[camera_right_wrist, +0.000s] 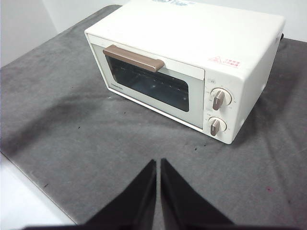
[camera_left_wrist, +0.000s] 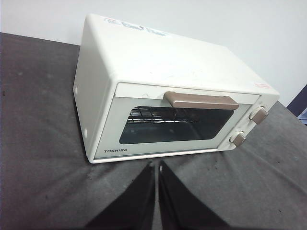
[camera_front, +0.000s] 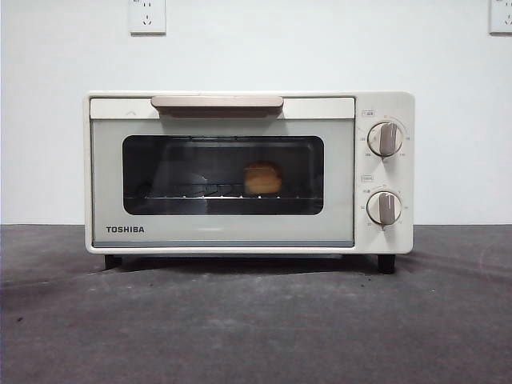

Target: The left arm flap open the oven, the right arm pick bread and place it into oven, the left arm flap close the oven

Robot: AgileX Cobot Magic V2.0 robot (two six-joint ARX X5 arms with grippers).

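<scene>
Boxy cream oven (camera_front: pixel 224 172), door shut, domed tan bread (camera_front: pixel 262 178) behind dark glass — left gripper (camera_left_wrist: pixel 157 165) and right gripper (camera_right_wrist: pixel 158 163) pressed closed, empty, off the oven.

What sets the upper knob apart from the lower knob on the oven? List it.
The upper knob sits level with the top of the window; the lower knob sits level with its bottom edge. The upper knob's dial carries marks further round its ring than the lower knob's. Both are round, cream with a taupe grip standing upright, on the oven front's right side.
</scene>
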